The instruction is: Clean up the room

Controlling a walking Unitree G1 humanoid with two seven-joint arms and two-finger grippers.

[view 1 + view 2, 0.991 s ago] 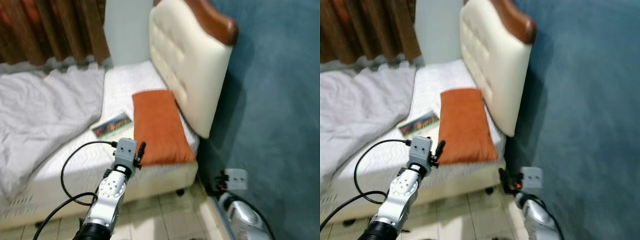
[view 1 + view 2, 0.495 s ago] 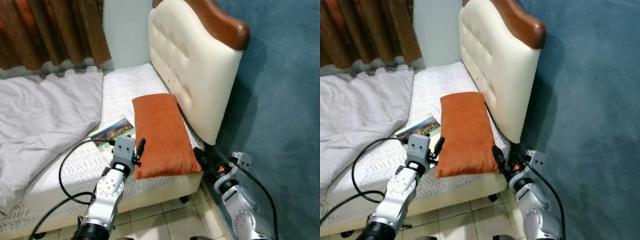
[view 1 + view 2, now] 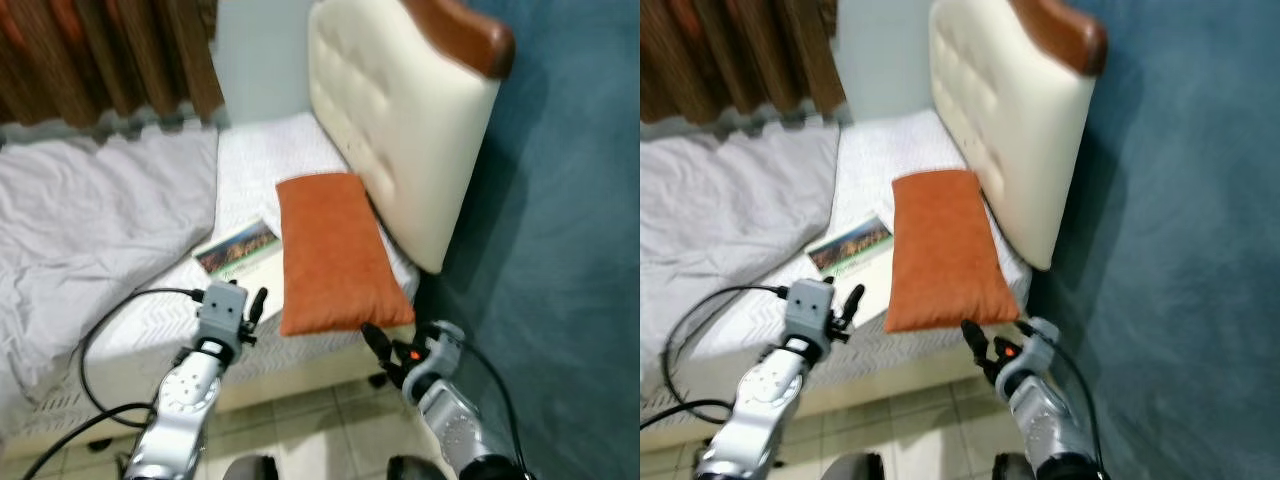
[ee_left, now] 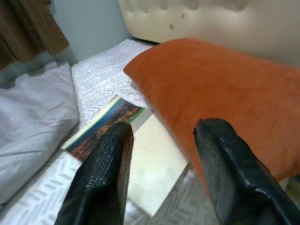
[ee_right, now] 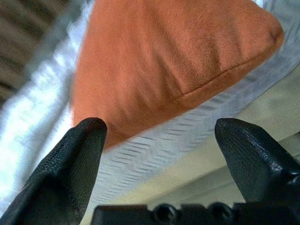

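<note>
orange pillow [image 3: 328,252] lies on bed [image 3: 240,165] beside headboard [image 3: 395,115], overhanging the edge. left gripper [image 4: 159,176] and right gripper [image 5: 159,157], fingers apart, flank its near corners, likely for a two-sided lift.

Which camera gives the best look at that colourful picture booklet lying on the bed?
The left eye view: the flat colourful booklet shows almost whole on the white mattress, beside the orange pillow. The right eye view shows it much the same. The left wrist view shows it partly behind a black finger.

Left end effector [image 3: 256,303], right end effector [image 3: 380,350] raised, fingers spread.
</note>
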